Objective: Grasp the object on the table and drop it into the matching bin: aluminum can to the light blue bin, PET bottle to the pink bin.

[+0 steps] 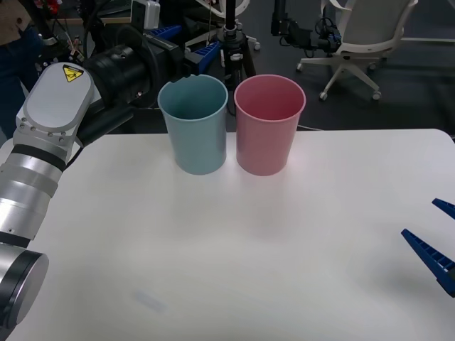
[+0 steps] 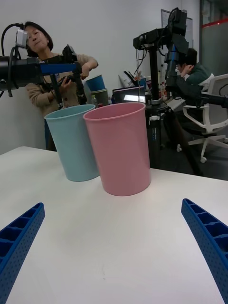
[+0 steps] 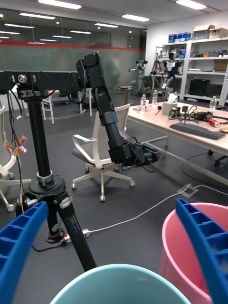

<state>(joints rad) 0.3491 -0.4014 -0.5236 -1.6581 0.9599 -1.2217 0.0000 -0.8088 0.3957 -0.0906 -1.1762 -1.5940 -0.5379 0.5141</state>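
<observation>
The light blue bin (image 1: 193, 128) and the pink bin (image 1: 269, 128) stand side by side at the far edge of the white table (image 1: 249, 249). My left gripper (image 1: 186, 42) hovers open just above and behind the light blue bin; its wrist view looks out level past its open gripper (image 3: 111, 206) across the room, with the light blue bin's rim (image 3: 114, 285) and the pink bin's rim (image 3: 190, 256) at the bottom. My right gripper (image 1: 437, 238) rests open low over the table's right edge, facing the pink bin (image 2: 118, 147) and light blue bin (image 2: 71, 142). The aluminum can is out of view.
A black tripod (image 1: 231, 42) stands on the floor right behind the bins. An office chair (image 1: 355, 42) sits farther back on the right. The tabletop (image 2: 118, 237) stretches bare between the bins and my right gripper.
</observation>
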